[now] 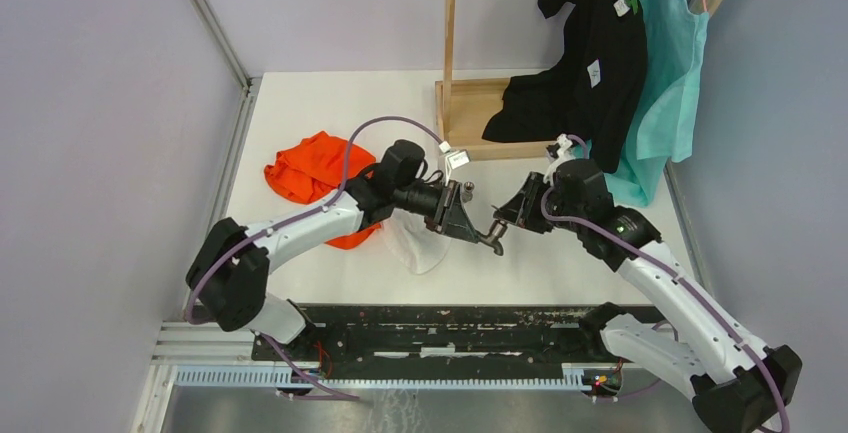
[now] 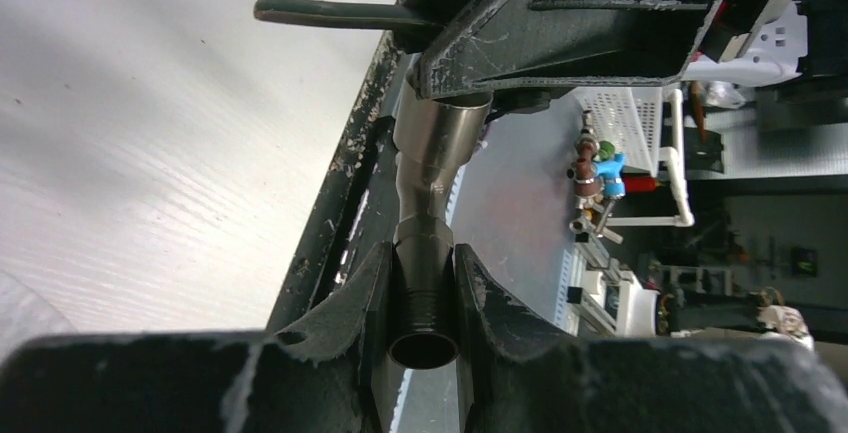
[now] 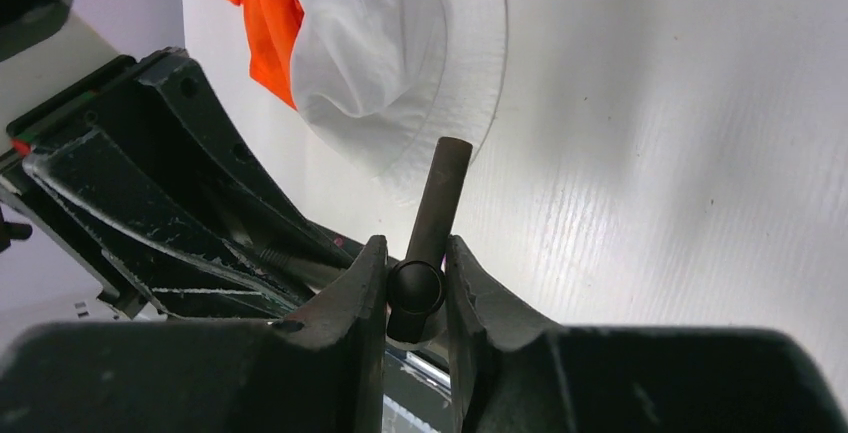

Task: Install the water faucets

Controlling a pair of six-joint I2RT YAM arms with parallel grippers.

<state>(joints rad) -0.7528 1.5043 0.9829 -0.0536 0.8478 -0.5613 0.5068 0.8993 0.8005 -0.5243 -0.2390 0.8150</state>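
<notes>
Above the middle of the white table [image 1: 560, 263] my two grippers meet nose to nose with a water faucet [image 1: 490, 238] between them. In the left wrist view my left gripper [image 2: 424, 298] is shut on the threaded end of the grey metal valve body [image 2: 428, 153]. Its far end runs into the black body of the right gripper [image 2: 600, 23]. In the right wrist view my right gripper [image 3: 416, 288] is shut on the handle end of the faucet, whose dark lever sticks out over the table. The left gripper [image 3: 150, 203] shows close on the left.
An orange cloth [image 1: 310, 178] and a white cloth [image 1: 420, 248] lie under the left arm. A wooden stand [image 1: 465, 113] stands at the back with black [image 1: 590, 63] and teal [image 1: 665, 83] garments hanging. A small metal part [image 1: 467, 190] lies near the grippers.
</notes>
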